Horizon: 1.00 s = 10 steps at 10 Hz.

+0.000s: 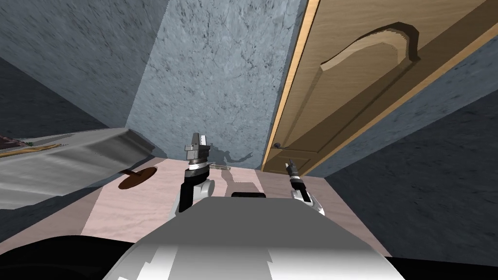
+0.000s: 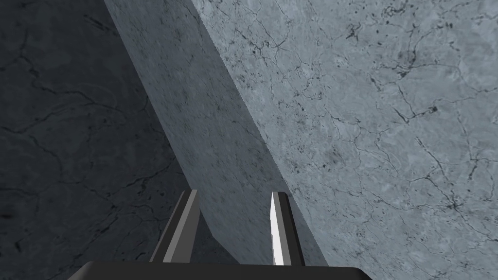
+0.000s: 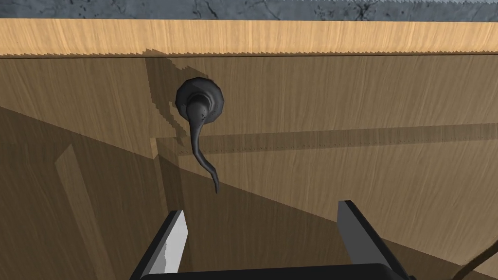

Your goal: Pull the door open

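Right now the right gripper (image 3: 261,209) is empty, its two fingers (image 3: 172,238) standing wide apart and pointed at the door (image 3: 340,97) from close by. Just ahead of the fingertips hangs the dark handle (image 3: 199,131), a lever that runs from a round plate on the wood back toward the gripper and ends in a thin curled tip. That tip stops short of the fingers and lies nearer the brighter one than the other, so nothing is between them yet and nothing touches. Beyond the handle runs the paler edge strip of the door, and past that a grey mottled wall (image 1: 204,82). In the head view the handle sits low on the brown panelled door, just beyond the right gripper, with a pale pinkish floor (image 1: 146,204) below. The left gripper (image 2: 233,194) is held up near the wall, well apart from the door, holding nothing, with a narrower gap between its fingers. By my reading this is the reach to the handle, with the grasp and the pull not yet done. The next move calls for sliding sideways until the lever lies between the fingers, moving forward, closing on it, then drawing back
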Tool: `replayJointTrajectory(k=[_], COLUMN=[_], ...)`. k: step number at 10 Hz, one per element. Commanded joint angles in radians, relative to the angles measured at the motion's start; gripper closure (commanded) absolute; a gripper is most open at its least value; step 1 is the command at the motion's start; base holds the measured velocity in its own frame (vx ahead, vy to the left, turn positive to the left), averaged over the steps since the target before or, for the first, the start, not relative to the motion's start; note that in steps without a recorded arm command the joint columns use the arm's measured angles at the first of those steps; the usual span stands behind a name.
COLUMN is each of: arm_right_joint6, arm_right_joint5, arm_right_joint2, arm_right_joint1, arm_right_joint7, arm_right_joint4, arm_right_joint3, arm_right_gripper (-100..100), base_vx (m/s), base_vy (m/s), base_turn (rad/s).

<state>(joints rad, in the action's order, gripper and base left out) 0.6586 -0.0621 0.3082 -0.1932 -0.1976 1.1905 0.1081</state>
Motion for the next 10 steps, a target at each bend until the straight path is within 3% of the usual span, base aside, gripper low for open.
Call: replayJointTrajectory(k=[1,7,10], arm_right_joint6=[0.008,0.026,0.031], arm_right_joint5=[-0.001,-0.007,-0.009], arm_right_joint2=[0.007,0.041,0.052], arm_right_joint1=[0.01,0.047,0.059], arm_right_joint7=[-0.003,-0.017,-0.022], arm_right_joint4=[-0.043,-0.177,-0.219], arm_right_joint3=[0.001,0.006,0.008], arm_right_gripper=[-100,-100,-100], base_vx=[0.089,0.087,0.074], base_vy=[-0.042,-0.035,-0.035], base_turn=[0.081,0.066,0.045])
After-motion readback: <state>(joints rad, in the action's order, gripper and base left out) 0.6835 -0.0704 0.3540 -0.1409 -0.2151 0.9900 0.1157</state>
